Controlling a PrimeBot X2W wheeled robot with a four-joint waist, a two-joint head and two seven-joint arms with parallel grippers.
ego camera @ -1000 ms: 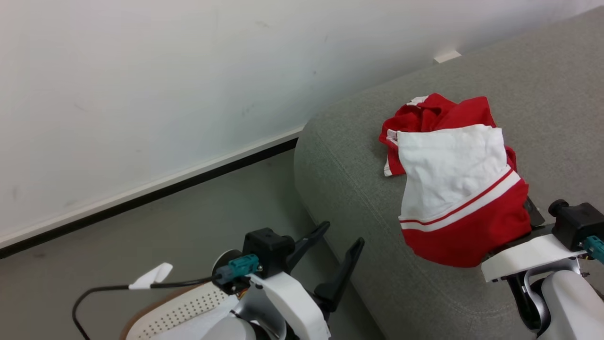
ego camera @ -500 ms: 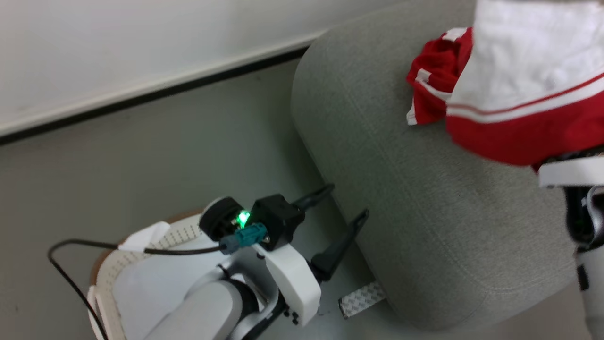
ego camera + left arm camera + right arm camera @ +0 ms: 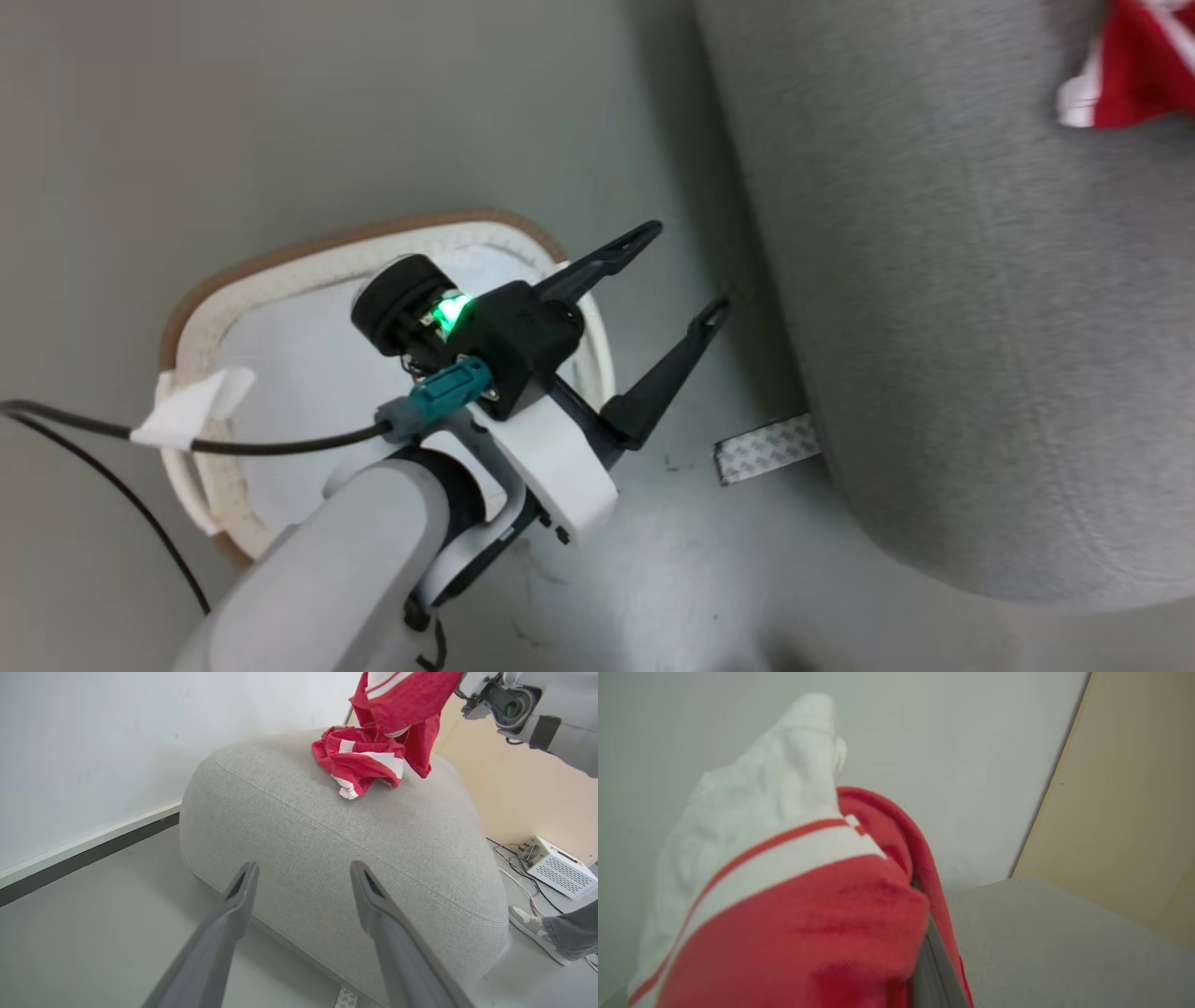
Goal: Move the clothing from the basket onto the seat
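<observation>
Nothing readable anywhere I look: no text, brand, number or sign. Checked white tag on my arm's cable: face blank. Checked white vented box on floor: any marking too small to read. Checked clothing: plain stripes, no legible lettering.

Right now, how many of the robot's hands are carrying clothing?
1. The right hand, above the seat, carries the clothing, which mostly hides it. The left hand is open and empty, between the basket and the seat.
</observation>
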